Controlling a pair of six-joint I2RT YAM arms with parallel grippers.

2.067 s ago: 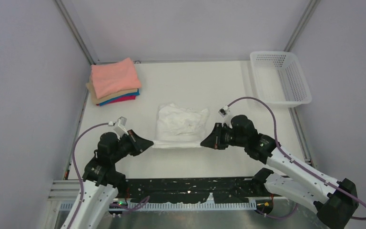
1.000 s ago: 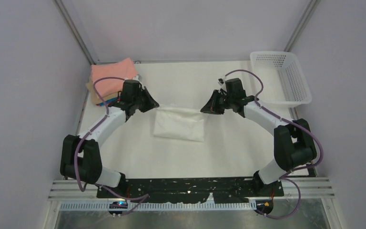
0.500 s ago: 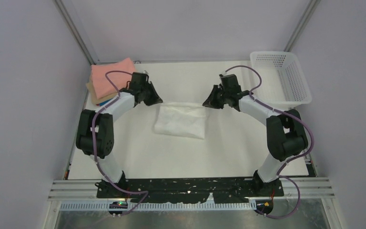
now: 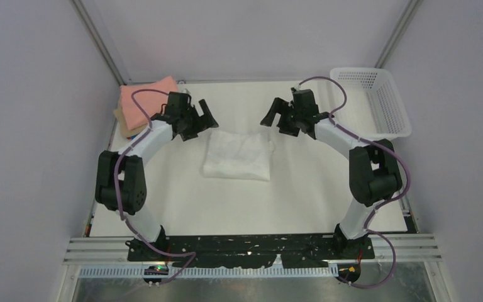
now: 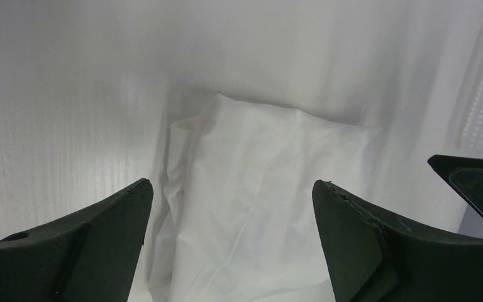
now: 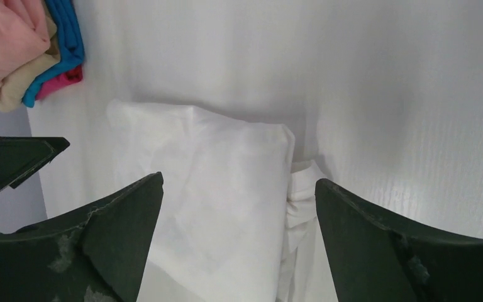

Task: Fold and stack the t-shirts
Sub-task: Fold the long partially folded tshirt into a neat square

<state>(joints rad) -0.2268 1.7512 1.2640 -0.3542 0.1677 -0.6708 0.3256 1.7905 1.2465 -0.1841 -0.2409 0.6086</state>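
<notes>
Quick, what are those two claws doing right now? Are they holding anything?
Left gripper: open, holding nothing, over the folded white t-shirt.
Right gripper: open, holding nothing, over the same shirt.

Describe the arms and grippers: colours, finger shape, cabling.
Both match: left arm and right arm have white links and chunky black joints, each with a purple cable looping alongside. Left gripper and right gripper are black, with broad wedge fingers; the right's look scuffed pale.

Open table [image 4: 245, 207] near side, shirt stack [image 4: 148, 104] far left — basket [image 4: 370, 70] (perforated) far right
</notes>
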